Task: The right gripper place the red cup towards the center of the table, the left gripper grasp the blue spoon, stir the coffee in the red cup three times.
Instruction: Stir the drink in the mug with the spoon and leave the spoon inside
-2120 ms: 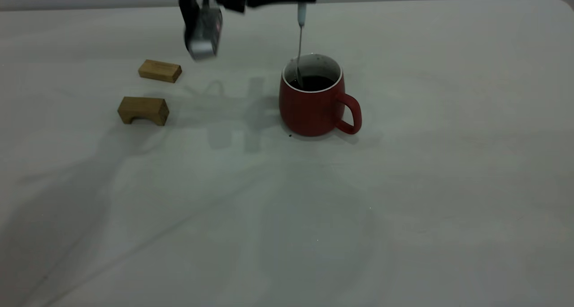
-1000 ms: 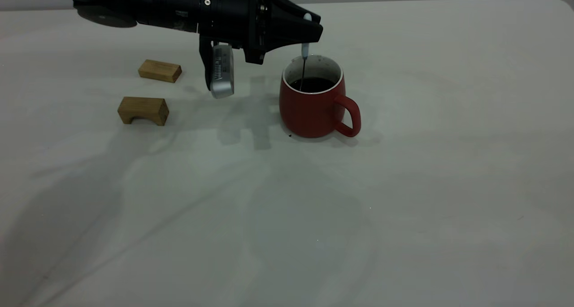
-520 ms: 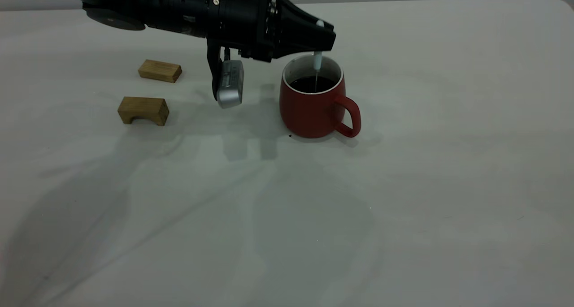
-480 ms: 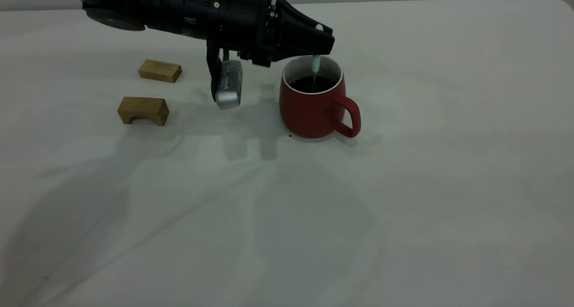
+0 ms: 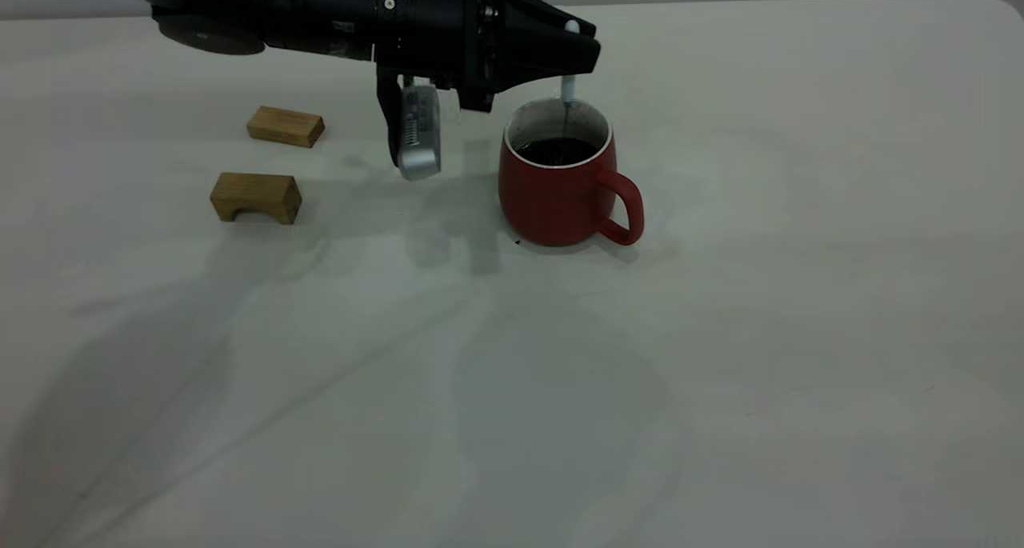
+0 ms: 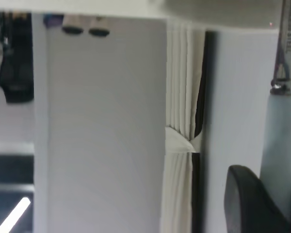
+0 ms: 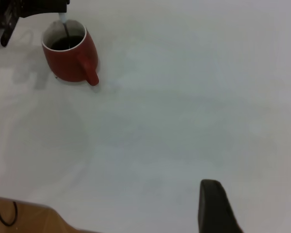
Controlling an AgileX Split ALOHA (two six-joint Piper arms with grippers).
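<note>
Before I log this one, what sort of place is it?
Probably an indoor robot test bench: a plain off-white table, a red cup of coffee, two staged wooden blocks, curtains in the left wrist view.

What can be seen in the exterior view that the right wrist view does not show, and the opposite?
Only the exterior view shows the two tan wooden blocks and the long black left gripper in full, shut on the pale blue spoon. Only the right wrist view shows the right gripper, parked far from the cup, and a brown edge. Both show the dark red cup with dark coffee on the off-white table.
</note>
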